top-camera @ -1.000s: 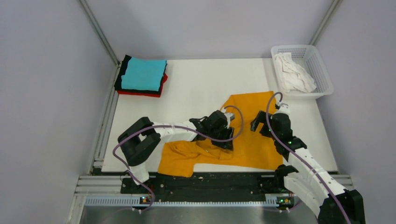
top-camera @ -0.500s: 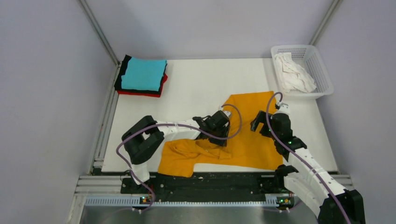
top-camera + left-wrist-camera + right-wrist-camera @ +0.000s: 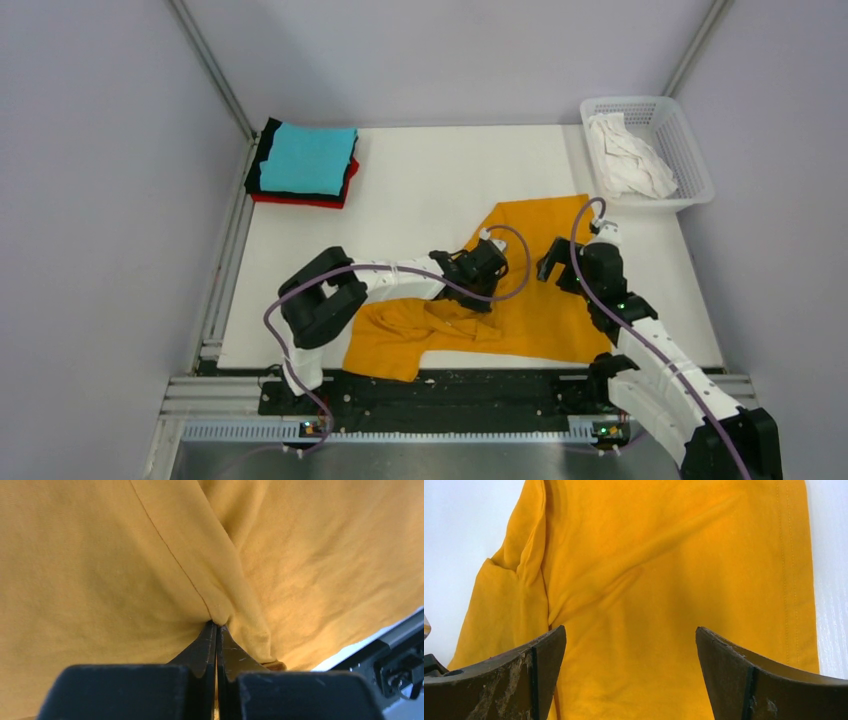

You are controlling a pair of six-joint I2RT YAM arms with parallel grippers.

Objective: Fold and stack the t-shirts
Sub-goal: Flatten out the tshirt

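1. orange-yellow shirt point(image 3: 545, 310): near edge of table point(image 3: 440, 190), centre-right. Right part lies flat, left part bunched. Not yet folded.
2. left gripper point(image 3: 216, 626): fingers pressed together on a seam ridge of the shirt, cloth pinched at the tips, prob. to pull the bunched part flat. Arm reaches across from left base, elbow bent, wrist low.
3. right gripper point(image 3: 631, 635): fingers wide apart, nothing held. Hovers over the flat part, arm stretched fwd, likely awaiting its hold.
4. stack point(image 3: 305, 160): far left corner. Cyan on top, red and black under, folded.
5. basket point(image 3: 694, 165): far right corner. white shirt point(image 3: 625, 160) crumpled inside, next in line.
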